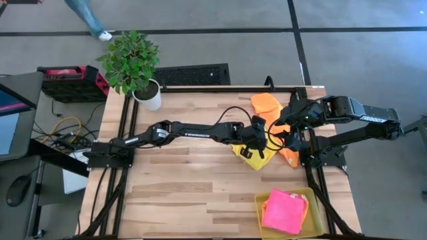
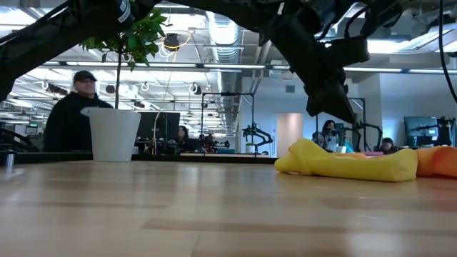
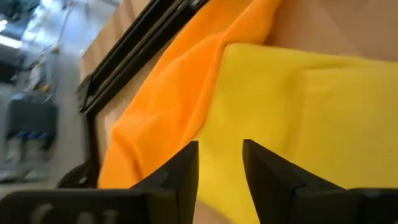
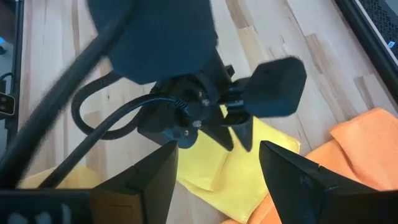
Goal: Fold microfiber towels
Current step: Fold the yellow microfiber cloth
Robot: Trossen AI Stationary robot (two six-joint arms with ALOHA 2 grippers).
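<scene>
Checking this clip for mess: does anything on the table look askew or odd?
The orange towels lie rumpled at the table's right edge, one overlapped by the yellow towel. The pink towel sits askew in its yellow tray. Nothing looks spilled or damaged.

Wooden surface (image 1: 187, 180) with a black frame. The left arm (image 1: 193, 131) extends across it from the left side; the left gripper (image 1: 255, 148) is positioned over the yellow towel (image 1: 252, 159). The right arm (image 1: 360, 117) enters from the right; the right gripper (image 1: 283, 127) sits above the orange towels (image 1: 267, 105). A pink towel (image 1: 283, 211) lies in a yellow tray (image 1: 261, 200) at the near right corner. A potted plant (image 1: 133, 67) stands at the far left corner.
</scene>
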